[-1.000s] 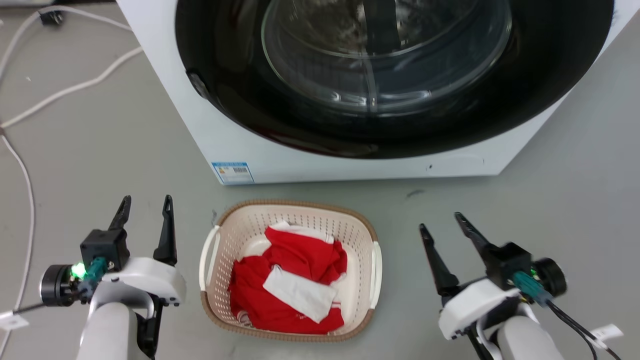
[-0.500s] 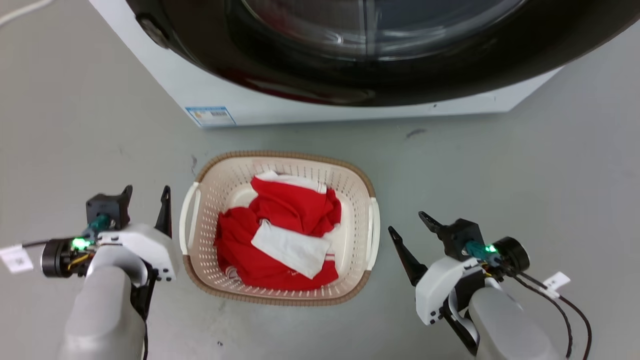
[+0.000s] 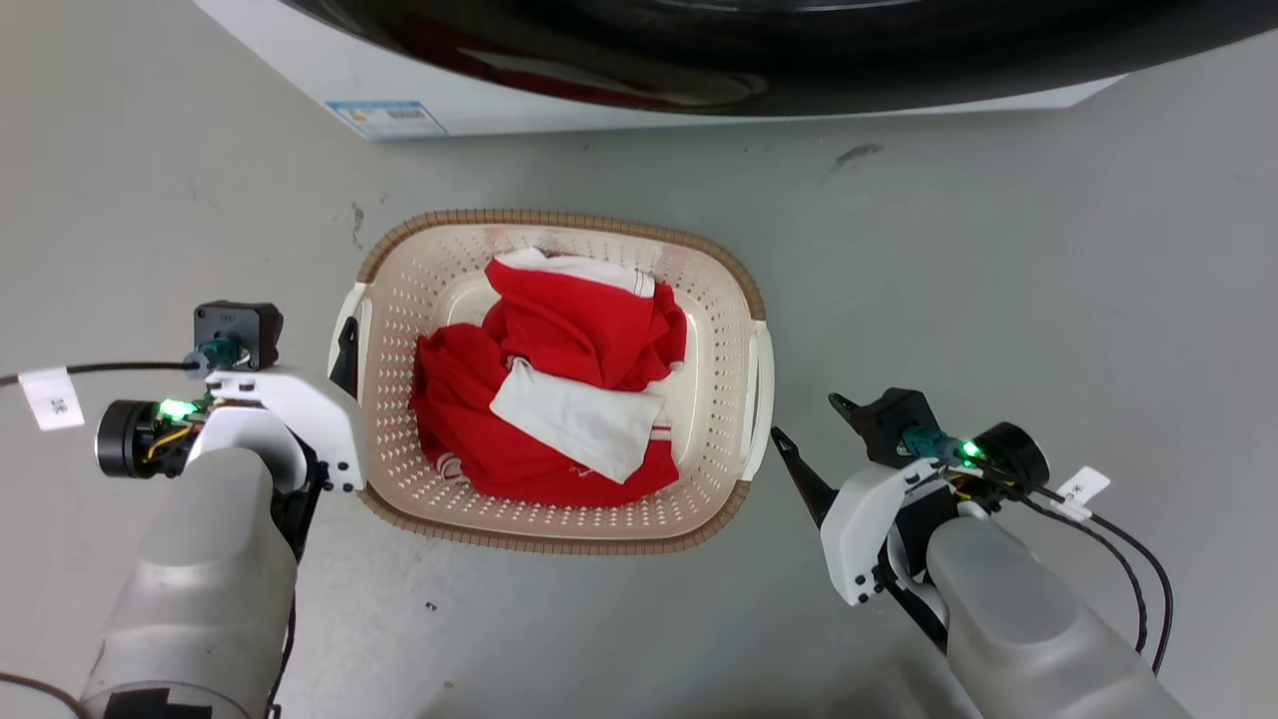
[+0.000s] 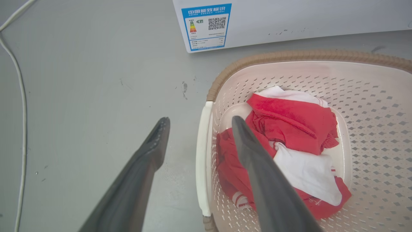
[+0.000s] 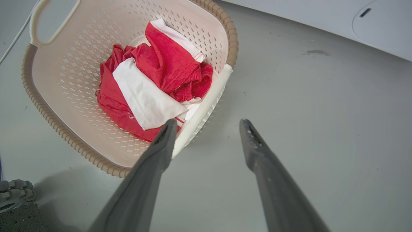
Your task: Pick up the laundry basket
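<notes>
- Laundry basket (image 3: pixel 559 218) sits on the grey floor (image 3: pixel 998 300) in front of the washer (image 3: pixel 699 95) in the head view. Red and white clothes (image 3: pixel 559 399) lie inside it.
- The head camera has tipped down, so most of the washer is now cut off at the top. Both claws have also come closer to the basket than a second ago.
- The left claw (image 3: pixel 295 328) is right beside the left handle (image 3: pixel 349 300), and one of its fingers hides behind a black block (image 3: pixel 238 335). The right claw (image 3: pixel 804 414) is spread, near the right handle (image 3: pixel 764 379).
- In the left wrist view, the left claw is spread, with one finger on each side of the white handle. I cannot tell if it touches.
- In the right wrist view, the right claw is spread too. One tip is over the handle and the other is over the floor.
- I think the claws are nearly in place to squeeze both handles and then lift.
</notes>
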`<state>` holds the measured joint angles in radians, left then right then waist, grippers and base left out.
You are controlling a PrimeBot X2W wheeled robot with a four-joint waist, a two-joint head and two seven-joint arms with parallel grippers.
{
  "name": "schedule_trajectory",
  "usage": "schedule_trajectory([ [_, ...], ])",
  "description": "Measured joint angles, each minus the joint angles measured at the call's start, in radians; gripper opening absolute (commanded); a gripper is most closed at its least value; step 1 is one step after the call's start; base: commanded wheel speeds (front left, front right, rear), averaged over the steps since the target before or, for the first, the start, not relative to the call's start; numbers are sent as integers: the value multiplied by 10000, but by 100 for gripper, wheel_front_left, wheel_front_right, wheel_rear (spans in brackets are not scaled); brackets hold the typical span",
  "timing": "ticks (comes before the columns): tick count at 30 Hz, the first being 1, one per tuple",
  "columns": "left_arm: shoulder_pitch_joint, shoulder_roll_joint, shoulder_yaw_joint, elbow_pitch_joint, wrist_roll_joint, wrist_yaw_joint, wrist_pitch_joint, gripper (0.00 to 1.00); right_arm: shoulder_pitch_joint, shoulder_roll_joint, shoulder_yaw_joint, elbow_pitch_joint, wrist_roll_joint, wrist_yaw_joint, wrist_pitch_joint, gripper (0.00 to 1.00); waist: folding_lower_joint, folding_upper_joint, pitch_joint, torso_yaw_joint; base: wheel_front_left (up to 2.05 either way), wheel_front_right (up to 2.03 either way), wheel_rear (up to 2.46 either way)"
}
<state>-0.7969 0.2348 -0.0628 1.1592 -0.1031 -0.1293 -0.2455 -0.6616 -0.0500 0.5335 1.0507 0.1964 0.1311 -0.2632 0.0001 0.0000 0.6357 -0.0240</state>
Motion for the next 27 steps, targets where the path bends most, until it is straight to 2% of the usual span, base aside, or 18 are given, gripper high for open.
schedule_trajectory([
  [9,-782,219,-510,790,-353,-2,111,100,-736,0,763,562,533,0,0,100,0,0,852,44,0,0,0],
  [27,-1442,205,-1421,1147,-1058,-13,376,100,-1780,31,1962,907,1868,8,88,100,-1,0,2024,-18,0,0,0],
])
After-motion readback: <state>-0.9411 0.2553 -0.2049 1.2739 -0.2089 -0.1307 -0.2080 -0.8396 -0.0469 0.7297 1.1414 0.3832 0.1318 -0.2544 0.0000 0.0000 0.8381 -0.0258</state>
